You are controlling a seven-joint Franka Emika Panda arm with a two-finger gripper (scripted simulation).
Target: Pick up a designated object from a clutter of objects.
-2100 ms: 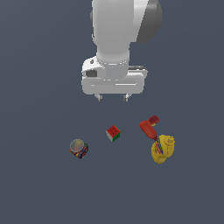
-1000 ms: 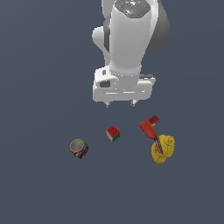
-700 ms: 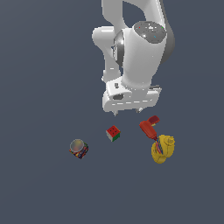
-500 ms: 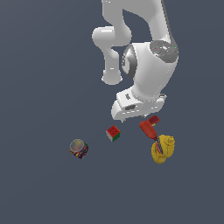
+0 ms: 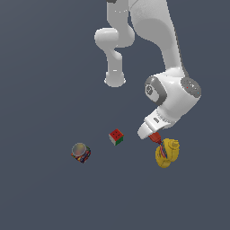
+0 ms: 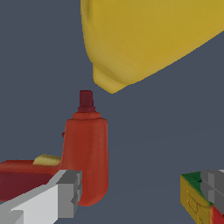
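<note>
The red bent piece [image 6: 85,151] lies just inside one finger [image 6: 52,199] of my open gripper [image 6: 140,194]. The other finger [image 6: 214,183] stands in front of the red, green and white cube [image 6: 194,197]. In the exterior view my hand [image 5: 155,123] is low over the red piece, of which only a sliver [image 5: 156,138] shows. The lumpy yellow object [image 5: 167,152] touches or nearly touches the piece and fills much of the wrist view [image 6: 148,35]. Nothing is held.
The cube [image 5: 116,137] sits towards the exterior view's left of my hand. The greyish dome on its multicoloured base [image 5: 81,152] is further left. The robot's base [image 5: 115,80] stands behind. The floor is plain dark grey.
The arm swung from above the middle to the exterior view's right and came down onto the red piece, now mostly covered by the hand. The objects have not moved.
</note>
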